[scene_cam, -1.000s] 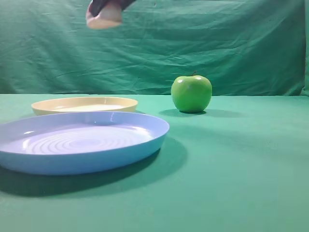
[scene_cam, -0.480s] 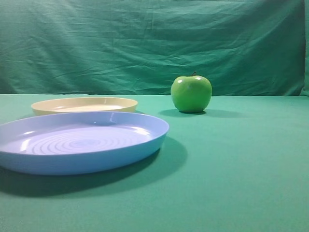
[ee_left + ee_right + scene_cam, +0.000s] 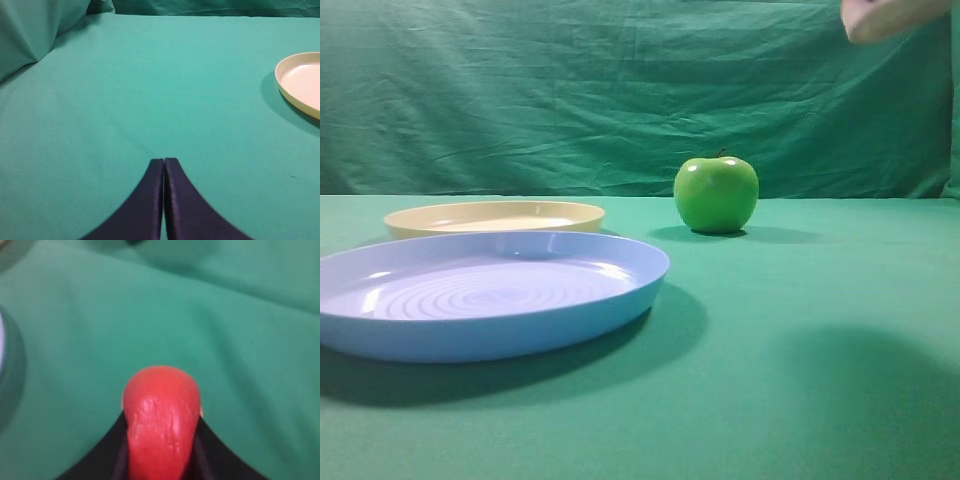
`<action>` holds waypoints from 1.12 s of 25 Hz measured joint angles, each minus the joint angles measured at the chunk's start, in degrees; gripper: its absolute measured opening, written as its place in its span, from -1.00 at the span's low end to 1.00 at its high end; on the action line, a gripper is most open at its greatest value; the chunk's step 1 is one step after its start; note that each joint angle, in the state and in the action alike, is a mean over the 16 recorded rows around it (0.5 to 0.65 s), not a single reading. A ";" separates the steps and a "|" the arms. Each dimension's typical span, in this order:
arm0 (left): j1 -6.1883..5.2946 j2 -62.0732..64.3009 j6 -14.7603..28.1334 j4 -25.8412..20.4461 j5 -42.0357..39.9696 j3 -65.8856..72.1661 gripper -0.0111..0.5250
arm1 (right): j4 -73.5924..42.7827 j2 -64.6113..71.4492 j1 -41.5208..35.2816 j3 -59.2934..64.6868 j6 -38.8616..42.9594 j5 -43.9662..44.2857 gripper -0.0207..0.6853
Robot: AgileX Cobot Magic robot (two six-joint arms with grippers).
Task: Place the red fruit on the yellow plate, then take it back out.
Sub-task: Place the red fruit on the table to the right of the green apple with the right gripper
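Right gripper (image 3: 161, 440) clamped on the red fruit (image 3: 161, 415), held high above the green cloth (image 3: 820, 330); fruit's pale underside peeks in at the exterior view's top right corner. Left gripper (image 3: 164, 165) fingers pressed together, holding nothing, low over cloth. Yellow plate (image 3: 495, 216) sits bare behind the blue plate (image 3: 490, 295), green apple (image 3: 716, 194) to their right.

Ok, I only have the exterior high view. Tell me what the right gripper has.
Observer: The right gripper is shut on the red fruit, held above the green cloth.
Operator: Confirm the left gripper is free.
Observer: The left gripper is shut on nothing, low over bare cloth.
Operator: Say what lies near it.
Observer: The yellow plate sits ahead to its right, nothing showing on the part in view.
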 joint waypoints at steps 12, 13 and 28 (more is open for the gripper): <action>0.00 0.00 0.00 0.00 0.00 0.00 -0.96 | 0.61 6.78 -0.44 6.96 0.48 -10.91 0.15; 0.00 0.00 0.00 0.00 0.00 0.00 -0.96 | 0.61 7.01 -0.44 6.79 0.48 -10.72 0.23; 0.00 0.00 0.08 0.00 0.00 0.00 -0.96 | 0.36 -2.45 -0.44 -4.51 0.51 7.06 0.76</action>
